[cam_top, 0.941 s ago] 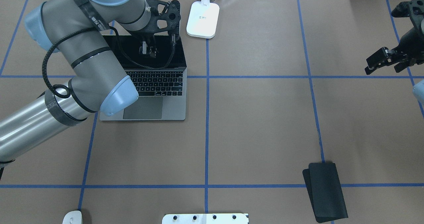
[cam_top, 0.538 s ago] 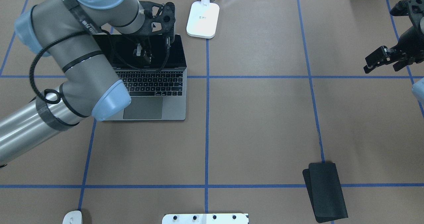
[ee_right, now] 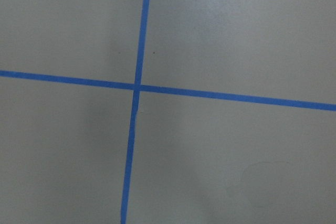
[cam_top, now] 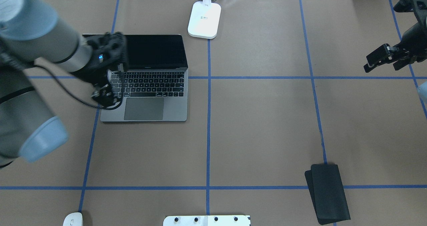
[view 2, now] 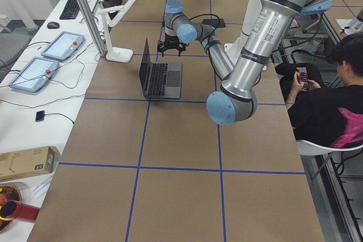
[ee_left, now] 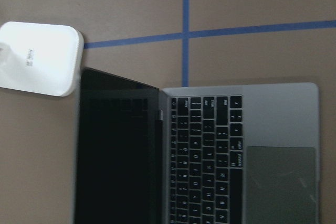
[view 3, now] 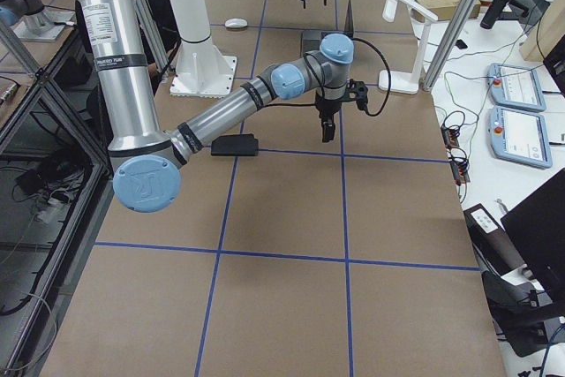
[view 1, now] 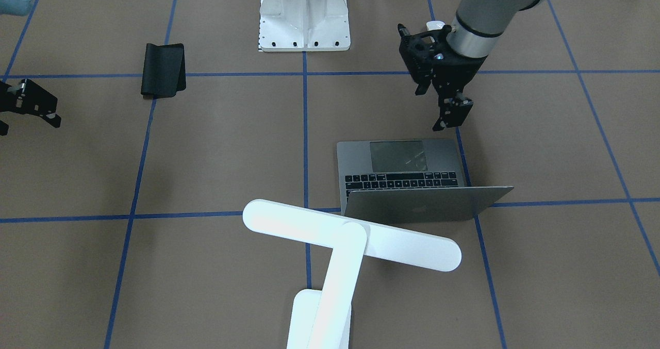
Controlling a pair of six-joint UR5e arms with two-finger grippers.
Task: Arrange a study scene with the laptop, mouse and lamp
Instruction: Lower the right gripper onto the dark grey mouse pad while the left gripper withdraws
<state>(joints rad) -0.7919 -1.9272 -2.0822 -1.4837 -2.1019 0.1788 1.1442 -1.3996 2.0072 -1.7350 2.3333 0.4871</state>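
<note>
Left gripper [view 1: 444,123], fingers wide open, poised near front corner of laptop [cam_top: 173,102]; low sweep toward mouse [cam_top: 72,218], well apart from laptop, liable to clip and skew its base

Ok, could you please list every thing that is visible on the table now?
laptop: 1, space-grey, open, robot's left half
lamp: 1, white, far edge, beside the laptop
mouse: 1, white, robot-side edge, left
pad: 1, black, robot's right
pedestal: 1, white, robot-side edge, centre
table: 1, brown, blue tape grid
left gripper: 1, black, over the laptop's left edge, open
right gripper: 1, black, far right, open, empty
</note>
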